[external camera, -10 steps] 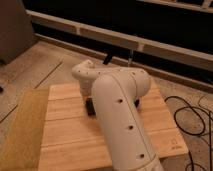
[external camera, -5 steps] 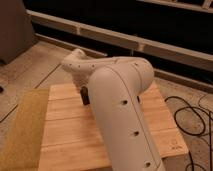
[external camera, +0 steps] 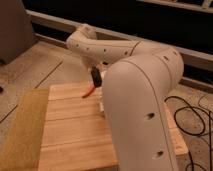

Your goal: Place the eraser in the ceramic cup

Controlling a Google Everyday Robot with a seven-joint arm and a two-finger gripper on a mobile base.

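Note:
My white arm (external camera: 140,95) fills the middle and right of the camera view and hides much of the wooden table (external camera: 70,135). The dark gripper (external camera: 95,76) hangs from the wrist over the table's back edge, well above an orange-red curved stick (external camera: 89,92). The black eraser is out of view, either hidden by the arm or in the gripper; I cannot tell which. The ceramic cup is not clearly in view. A small white bit (external camera: 101,104) shows at the arm's edge, and I cannot tell what it is.
A yellow-tan pad (external camera: 22,125) lies along the table's left side. Black cables (external camera: 192,117) loop on the floor to the right. A pale rail (external camera: 50,22) and a dark wall run behind the table. A grey panel (external camera: 12,30) stands at the far left.
The arm has swung so that its forearm reaches back and left. The elbow now looms larger in front. The gripper has risen well above the orange-red stick at the table's back edge.

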